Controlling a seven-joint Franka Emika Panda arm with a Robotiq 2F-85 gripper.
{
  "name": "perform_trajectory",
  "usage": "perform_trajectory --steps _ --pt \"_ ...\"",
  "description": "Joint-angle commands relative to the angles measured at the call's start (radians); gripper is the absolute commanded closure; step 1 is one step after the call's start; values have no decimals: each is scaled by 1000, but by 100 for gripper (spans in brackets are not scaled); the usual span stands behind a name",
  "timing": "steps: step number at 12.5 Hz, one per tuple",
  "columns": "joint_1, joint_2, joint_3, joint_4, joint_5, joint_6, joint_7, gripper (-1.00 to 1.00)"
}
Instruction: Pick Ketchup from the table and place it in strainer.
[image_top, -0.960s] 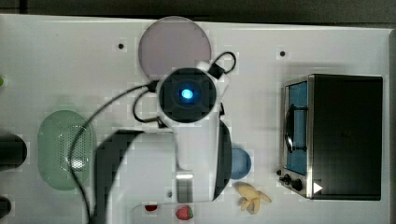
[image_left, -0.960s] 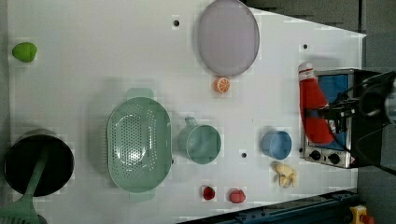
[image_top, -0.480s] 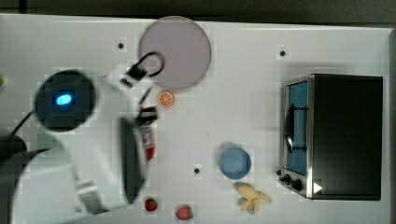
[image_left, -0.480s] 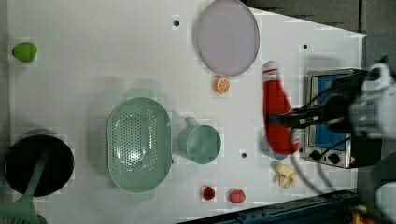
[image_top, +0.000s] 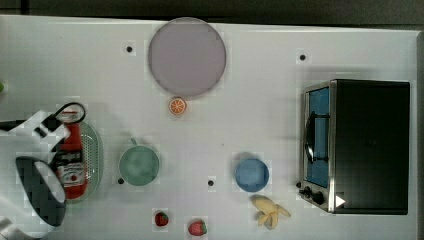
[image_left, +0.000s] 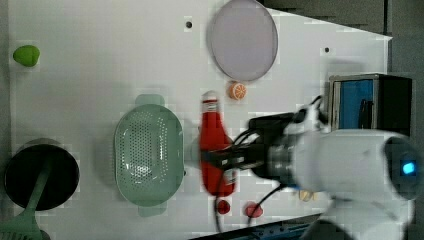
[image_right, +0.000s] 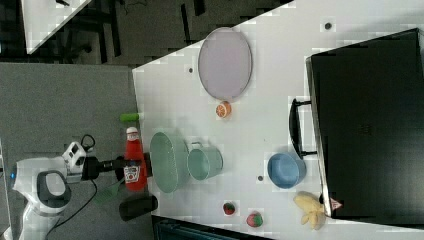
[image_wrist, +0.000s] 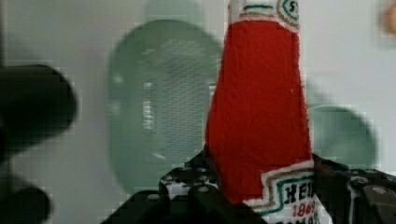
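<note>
My hand (image_left: 220, 159) grips the Ketchup (image_left: 215, 150) aloft, mid-frame in the left view, beside the strainer (image_left: 148, 155); lowering and release remain.

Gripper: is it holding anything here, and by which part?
Yes. The gripper is shut on the slim red Ketchup squeeze bottle, clamping its lower body at the white label, cap end free.

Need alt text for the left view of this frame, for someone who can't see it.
The arm's gripper holds the red Ketchup bottle in its fingers, just beside the pale green strainer on the left view's right. On the white table lie a grey-lilac plate, an orange slice and a black bowl.
</note>
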Motion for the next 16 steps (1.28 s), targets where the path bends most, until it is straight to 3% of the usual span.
perform_trajectory --steps 1,5,6,9,11,16 --pt "19 61 54 -49 -10 119 251 -20" --pt "38 183 57 -128 -126 332 302 -20" --pt "38 213 55 -145 -138 366 305 -29" --pt "38 271 49 -159 -140 446 308 -94" --pt "33 251 50 -149 -140 458 311 -100" --pt "-101 50 26 -117 -128 453 330 -100"
